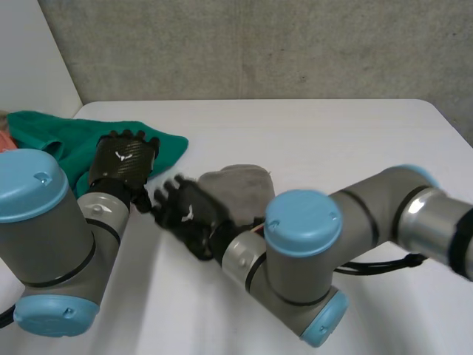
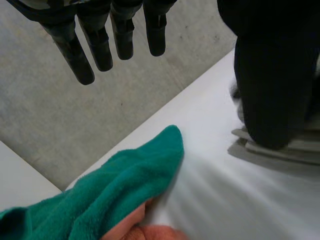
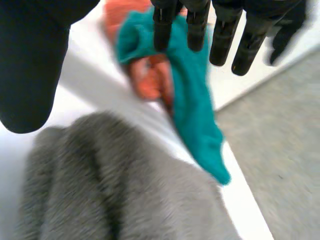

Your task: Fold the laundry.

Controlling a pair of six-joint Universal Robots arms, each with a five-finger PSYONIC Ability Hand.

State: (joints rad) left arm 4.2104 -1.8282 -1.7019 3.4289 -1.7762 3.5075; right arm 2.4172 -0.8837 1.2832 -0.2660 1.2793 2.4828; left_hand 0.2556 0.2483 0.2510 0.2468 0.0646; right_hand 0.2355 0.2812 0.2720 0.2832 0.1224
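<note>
**Desk:** Where does the laundry lie?

**Photographer:** A green towel (image 1: 66, 140) lies bunched at the robot's left on the white surface (image 1: 332, 140), with an orange cloth (image 2: 155, 232) showing beneath it. A grey cloth (image 1: 240, 188) lies mid-surface.

**Desk:** And the hands?

**Photographer:** The left robot hand (image 1: 124, 159) hangs over the towel's edge, fingers straight, holding nothing. The right robot hand (image 1: 185, 214) is at the grey cloth's edge, fingers spread and empty.
</note>
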